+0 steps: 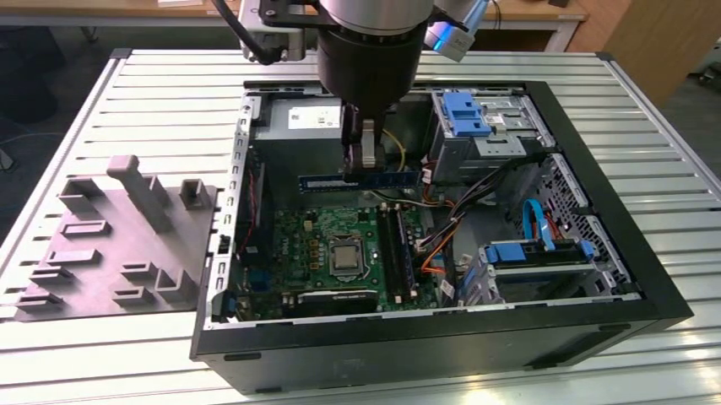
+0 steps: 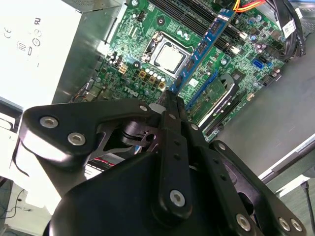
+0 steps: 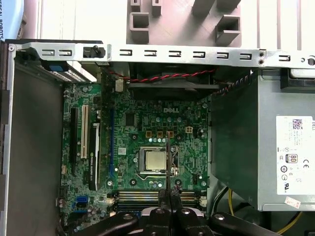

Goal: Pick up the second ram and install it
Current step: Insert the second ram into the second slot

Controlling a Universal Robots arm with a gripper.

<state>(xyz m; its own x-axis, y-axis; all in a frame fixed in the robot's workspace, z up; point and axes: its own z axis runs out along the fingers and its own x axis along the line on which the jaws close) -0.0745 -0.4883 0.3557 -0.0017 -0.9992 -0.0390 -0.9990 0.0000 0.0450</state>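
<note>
Hanging above the motherboard [image 1: 302, 245] inside the case [image 1: 451, 342], the second ram [image 1: 327, 180] is pinched near its middle by the jaws, so aligning it squarely with the slot rails [image 1: 391, 245] probably matters most.

Probably a robotics lab: slatted aluminium bench [image 1: 169, 93] — opened computer case [image 1: 451, 350].

The black metal gripper [image 2: 170, 102] pinches the long, narrow blue ram stick [image 2: 204, 44] over the green motherboard [image 2: 147, 32], near its square silver processor [image 2: 170, 58].
</note>
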